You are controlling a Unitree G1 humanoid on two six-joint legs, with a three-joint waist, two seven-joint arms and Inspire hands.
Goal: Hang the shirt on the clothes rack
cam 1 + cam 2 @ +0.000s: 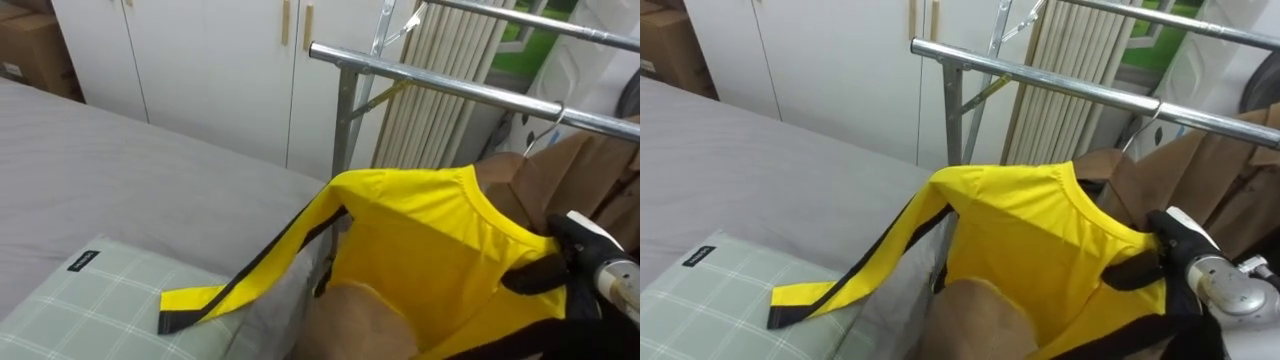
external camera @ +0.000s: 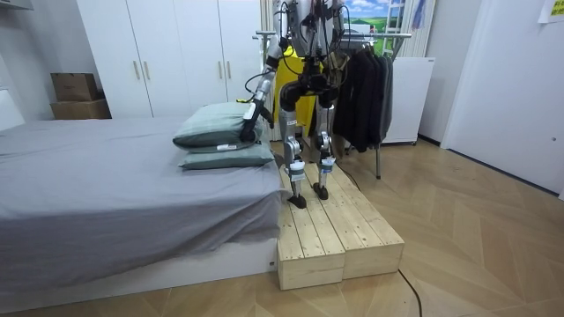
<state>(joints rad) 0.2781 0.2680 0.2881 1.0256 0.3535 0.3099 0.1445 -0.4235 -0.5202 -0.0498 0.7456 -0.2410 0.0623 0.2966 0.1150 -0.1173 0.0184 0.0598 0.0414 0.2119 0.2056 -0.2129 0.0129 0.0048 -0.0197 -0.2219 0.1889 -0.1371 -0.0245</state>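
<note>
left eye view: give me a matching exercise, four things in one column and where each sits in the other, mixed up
Things:
1. yellow shirt
2. checked pillow
3. metal rail
4. cardboard box

Places:
a. top left corner of the view
b. crossing the upper right, above the clothes
c. lower left, with a sleeve end lying on it
d. middle, held up below the rail

Pairs: 1-d, 2-c, 3-b, 4-a

Smooth yellow cloth shirt [image 1: 420, 240], shiny metal rack rail [image 1: 450, 85], matt grey bedsheet [image 1: 120, 170], soft checked cloth pillow [image 1: 90, 305].
</note>
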